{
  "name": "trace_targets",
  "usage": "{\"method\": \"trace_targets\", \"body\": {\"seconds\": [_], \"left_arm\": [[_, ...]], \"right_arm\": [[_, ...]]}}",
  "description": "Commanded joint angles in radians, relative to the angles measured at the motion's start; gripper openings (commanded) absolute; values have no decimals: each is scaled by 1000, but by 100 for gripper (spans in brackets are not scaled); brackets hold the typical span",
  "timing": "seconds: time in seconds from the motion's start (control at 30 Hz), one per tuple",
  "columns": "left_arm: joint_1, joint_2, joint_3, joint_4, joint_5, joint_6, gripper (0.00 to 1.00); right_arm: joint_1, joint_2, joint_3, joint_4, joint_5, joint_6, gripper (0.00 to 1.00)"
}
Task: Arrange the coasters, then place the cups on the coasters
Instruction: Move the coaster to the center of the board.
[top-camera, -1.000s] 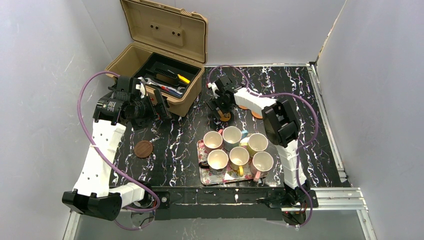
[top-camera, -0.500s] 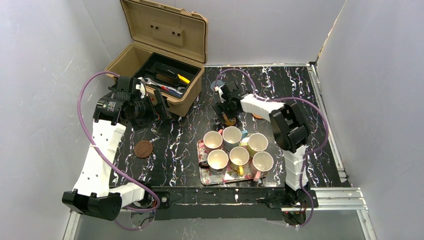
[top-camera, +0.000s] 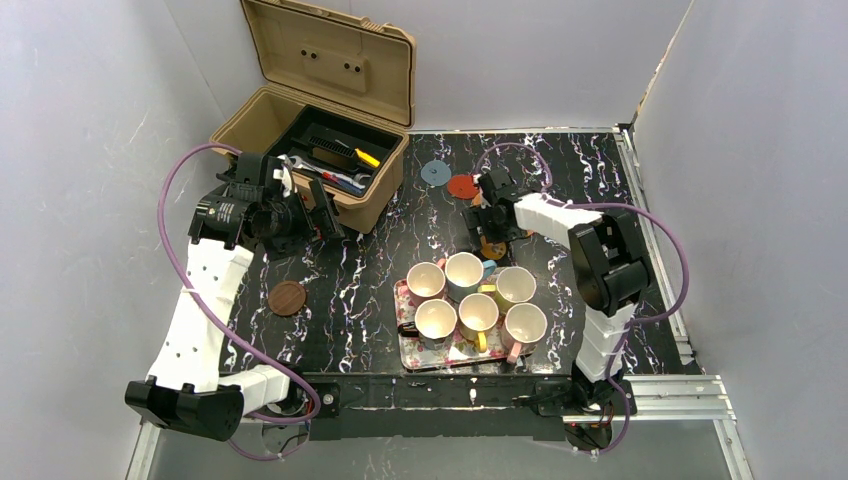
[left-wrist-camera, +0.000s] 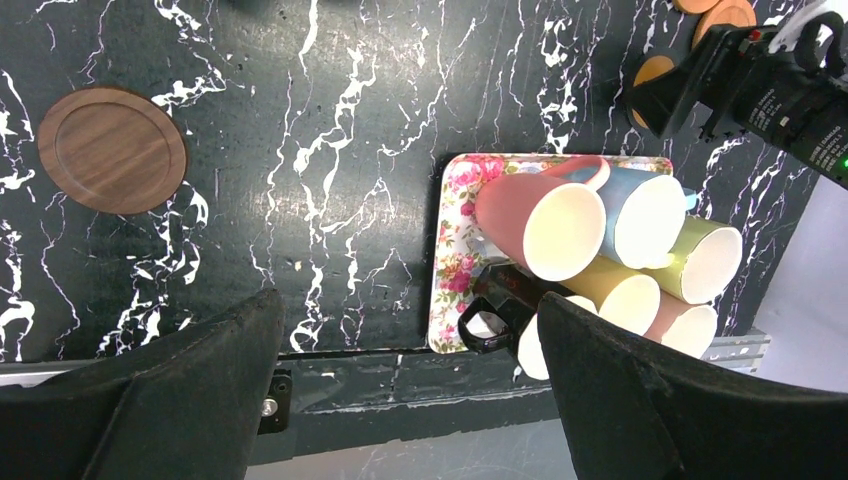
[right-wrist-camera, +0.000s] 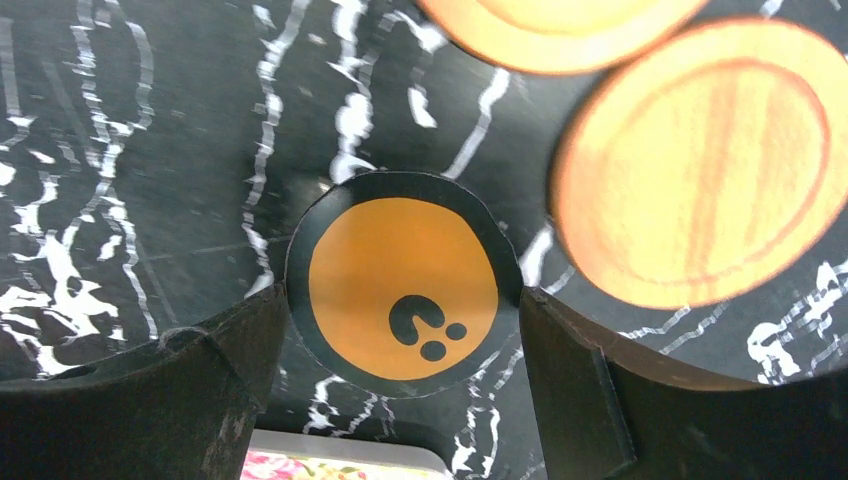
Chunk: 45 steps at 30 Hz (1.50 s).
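Observation:
A black-rimmed orange coaster (right-wrist-camera: 403, 285) lies flat on the black marble table just beyond the floral tray (right-wrist-camera: 330, 466). My right gripper (top-camera: 491, 238) stands low over it, jaws wide, and each finger's inner edge meets its rim. Two plain orange coasters (right-wrist-camera: 700, 160) lie just past it. A blue-grey coaster (top-camera: 435, 172) and a red one (top-camera: 462, 186) sit farther back. The dark brown coaster (left-wrist-camera: 112, 150) lies alone at the left. Several cups (top-camera: 470, 298) stand packed on the tray (top-camera: 412, 352). My left gripper (left-wrist-camera: 410, 395) hangs open and empty at the table's back left.
An open tan toolbox (top-camera: 262, 118) with tools stands at the back left, close to my left arm. Grey walls close in the table on three sides. A metal rail (top-camera: 655, 385) runs along the near right edge.
My right gripper has moved right and slightly nearer, and the black-rimmed orange coaster has travelled with it, uncovering the blue-grey and red coasters. Its jaws have narrowed a little. The left arm stayed put.

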Motion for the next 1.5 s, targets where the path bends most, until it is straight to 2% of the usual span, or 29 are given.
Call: {"method": "trace_targets", "body": {"seconds": [0.0, 0.83, 1.03, 1.17, 1.33, 1.47], "left_arm": [[5, -3, -9, 18, 15, 8, 96], [6, 55, 1, 76, 50, 0, 96], [6, 57, 4, 81, 51, -2, 96], [6, 46, -2, 93, 47, -3, 96], [6, 37, -7, 96, 49, 4, 96], [6, 36, -10, 96, 58, 7, 96]], "right_arm": [[-50, 23, -109, -153, 131, 6, 88], [-220, -139, -243, -143, 158, 49, 87], [-248, -204, -178, -121, 57, 61, 89], [-267, -249, -112, -120, 50, 95, 91], [-304, -285, -55, -133, 159, 123, 98], [-375, -270, -24, -144, 240, 148, 99]]}}
